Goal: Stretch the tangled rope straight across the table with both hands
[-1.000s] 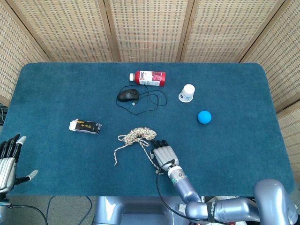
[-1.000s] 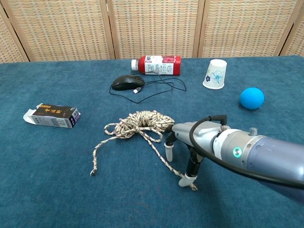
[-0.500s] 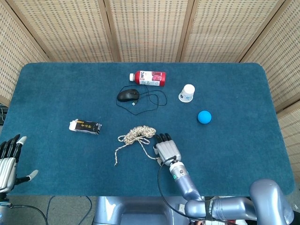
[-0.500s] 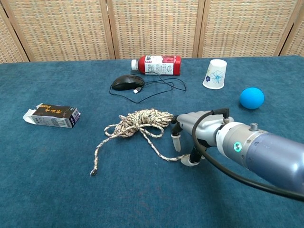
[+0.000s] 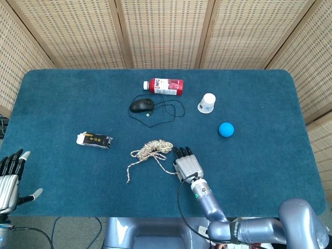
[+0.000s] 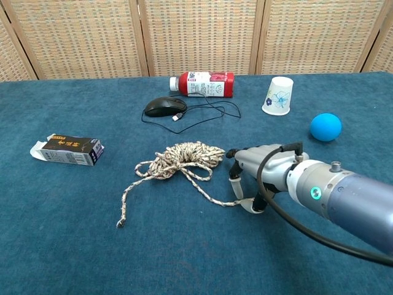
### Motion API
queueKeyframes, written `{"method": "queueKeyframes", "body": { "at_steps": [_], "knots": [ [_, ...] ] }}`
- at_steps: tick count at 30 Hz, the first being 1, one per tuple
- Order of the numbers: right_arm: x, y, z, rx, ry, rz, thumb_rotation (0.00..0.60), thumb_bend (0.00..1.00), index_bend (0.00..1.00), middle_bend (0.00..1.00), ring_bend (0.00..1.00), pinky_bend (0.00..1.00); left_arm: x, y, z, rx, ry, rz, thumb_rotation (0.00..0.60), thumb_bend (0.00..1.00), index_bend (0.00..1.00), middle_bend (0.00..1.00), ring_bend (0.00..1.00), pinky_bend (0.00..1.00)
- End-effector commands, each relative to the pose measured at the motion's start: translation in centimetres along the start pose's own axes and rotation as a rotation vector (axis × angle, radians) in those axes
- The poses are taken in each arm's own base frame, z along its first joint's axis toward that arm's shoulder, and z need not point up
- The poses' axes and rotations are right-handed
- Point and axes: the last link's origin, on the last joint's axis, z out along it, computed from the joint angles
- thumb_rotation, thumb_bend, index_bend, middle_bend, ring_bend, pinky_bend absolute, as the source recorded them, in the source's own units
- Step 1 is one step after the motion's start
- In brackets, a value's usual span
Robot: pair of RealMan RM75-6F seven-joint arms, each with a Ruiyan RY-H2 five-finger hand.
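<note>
The speckled rope (image 5: 153, 148) lies in a tangled bundle (image 6: 184, 157) at the table's middle. One loose tail trails left to an end (image 6: 120, 222) near the front. The other strand runs right along the cloth to my right hand (image 6: 264, 172), whose fingertips (image 6: 253, 206) pinch its end low on the table. In the head view that right hand (image 5: 188, 167) sits just right of the bundle, palm down. My left hand (image 5: 9, 179) hangs off the table's front left edge, fingers spread, holding nothing.
A red bottle (image 6: 202, 84) lies on its side at the back, with a black mouse (image 6: 163, 106) and its looped cable in front of it. To the right are a paper cup (image 6: 278, 95) and a blue ball (image 6: 325, 126); a small black box (image 6: 69, 149) lies left.
My right hand has moved away from the front edge and to the right, dragging the rope's end with it. The left hand has stayed still.
</note>
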Motion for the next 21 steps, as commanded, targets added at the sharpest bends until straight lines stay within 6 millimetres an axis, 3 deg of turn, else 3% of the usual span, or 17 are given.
{"method": "queueKeyframes", "body": {
  "at_steps": [1, 18, 21],
  "knots": [
    [-0.2, 0.0, 0.0, 0.001, -0.001, -0.002, 0.6, 0.42, 0.54, 0.0, 0.0, 0.0, 0.0, 0.0, 0.0, 0.0, -0.001, -0.001, 0.6, 0.15, 0.0, 0.0, 0.0, 0.0],
    [-1.2, 0.3, 0.0, 0.01, -0.01, -0.035, 0.6, 0.43, 0.54, 0.0, 0.0, 0.0, 0.0, 0.1, -0.1, -0.004, -0.007, -0.006, 0.6, 0.15, 0.0, 0.0, 0.0, 0.0],
    [-1.4, 0.4, 0.1, 0.012, -0.01, -0.046, 0.6, 0.44, 0.6, 0.0, 0.0, 0.0, 0.0, 0.1, -0.1, -0.004, -0.008, -0.006, 0.6, 0.15, 0.0, 0.0, 0.0, 0.0]
  ]
}}
